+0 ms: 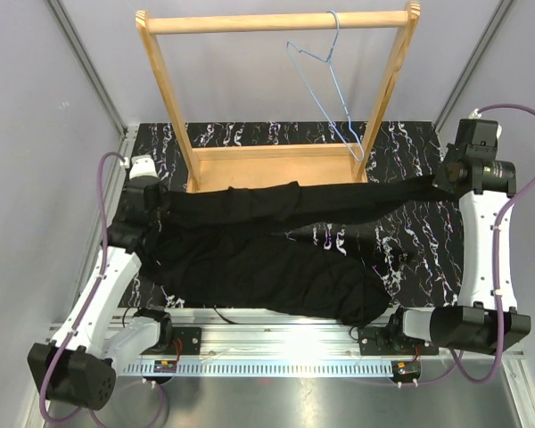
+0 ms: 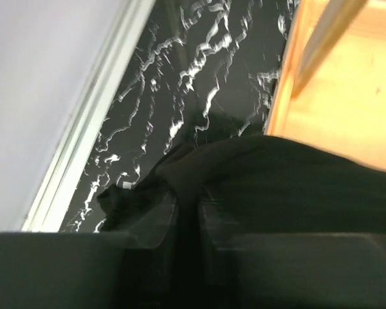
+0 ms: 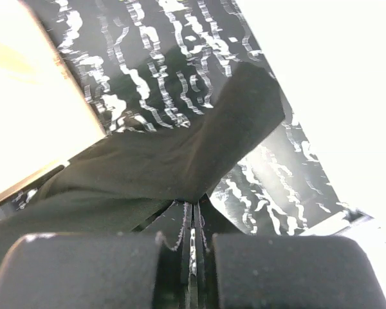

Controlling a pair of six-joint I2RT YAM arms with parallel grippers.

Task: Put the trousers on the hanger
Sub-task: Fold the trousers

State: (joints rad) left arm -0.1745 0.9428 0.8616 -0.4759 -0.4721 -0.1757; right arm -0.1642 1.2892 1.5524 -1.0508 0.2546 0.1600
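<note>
The black trousers (image 1: 259, 250) lie spread across the marbled black mat, stretched between both arms. My left gripper (image 1: 150, 207) is opening at the trousers' left end (image 2: 244, 174). My right gripper (image 1: 441, 185) is shut on the right end of one leg (image 3: 180, 154), pulled taut well above the mat. The light-blue wire hanger (image 1: 325, 85) hangs by its hook from the top bar of the wooden rack (image 1: 276, 21), at its right side, tilted. The hanger is behind the trousers and apart from them.
The wooden rack's base board (image 1: 272, 168) sits just behind the trousers; it shows in the left wrist view (image 2: 347, 96) and the right wrist view (image 3: 26, 109). Grey walls enclose the sides. A metal rail (image 1: 276, 343) runs along the near edge.
</note>
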